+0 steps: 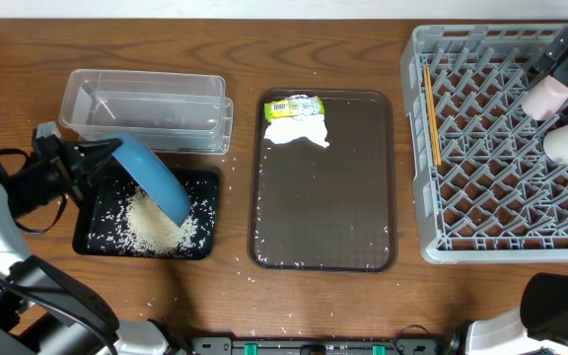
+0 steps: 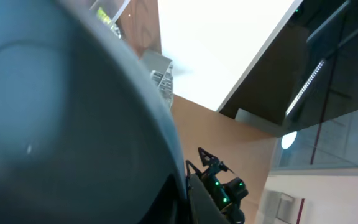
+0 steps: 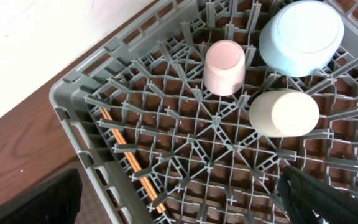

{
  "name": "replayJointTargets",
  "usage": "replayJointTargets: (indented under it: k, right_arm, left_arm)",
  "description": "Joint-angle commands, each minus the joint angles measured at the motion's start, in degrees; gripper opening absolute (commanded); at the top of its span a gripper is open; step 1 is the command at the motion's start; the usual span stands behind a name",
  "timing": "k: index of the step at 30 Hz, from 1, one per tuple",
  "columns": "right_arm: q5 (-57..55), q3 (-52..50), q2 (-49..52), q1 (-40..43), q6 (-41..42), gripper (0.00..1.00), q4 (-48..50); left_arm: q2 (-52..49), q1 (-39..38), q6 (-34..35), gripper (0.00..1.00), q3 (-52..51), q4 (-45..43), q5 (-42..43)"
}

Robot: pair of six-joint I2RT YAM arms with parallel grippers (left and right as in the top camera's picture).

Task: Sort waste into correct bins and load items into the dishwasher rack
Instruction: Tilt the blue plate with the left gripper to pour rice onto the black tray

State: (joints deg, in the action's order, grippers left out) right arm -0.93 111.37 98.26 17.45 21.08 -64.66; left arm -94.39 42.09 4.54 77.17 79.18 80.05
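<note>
Bowl point(image 2: 61, 124) clamped in my left gripper point(image 1: 106, 156), tipped over black tray point(image 1: 87, 242), rice point(image 1: 151, 229) piled there. Cups point(image 3: 224, 67) and chopsticks point(image 3: 129, 162) sit in rack point(image 1: 417, 148); right gripper point(image 3: 179, 214) hangs wide open above them. To do: napkin point(image 1: 297, 131), wrapper point(image 1: 294, 106) on brown tray point(image 1: 323, 207), then rack bowl.

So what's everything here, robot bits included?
table: one, brown wood, beneath everything
black tray: one, black, left side
rice: heap, white, in black tray
bowl: one, blue, tilted over the rice
clear tub: one, clear, behind black tray
serving tray: one, brown, centre
wrapper: one, yellow-green, serving tray's far edge
napkin: one, white, beside wrapper
rack: one, grey, right
chopsticks: pair, wooden, rack's left side
cups: three, pink, white, light blue, in rack
left gripper: one, black, shut on bowl
right gripper: one, black, open above rack
</note>
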Motion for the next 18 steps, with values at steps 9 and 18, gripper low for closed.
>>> replayJointTargets:
  k: [9, 18]
  right_arm:
    - [-0.35, 0.31, 0.04, 0.11, 0.72, 0.99, -0.13]
    - [-0.35, 0.31, 0.04, 0.11, 0.72, 0.99, -0.2]
  left_arm:
    - [0.92, 0.7, -4.26, 0.06, -0.04, 0.24, 3.34]
    - [0.96, 1.66, -5.35, 0.06, -0.02, -3.61, 3.58]
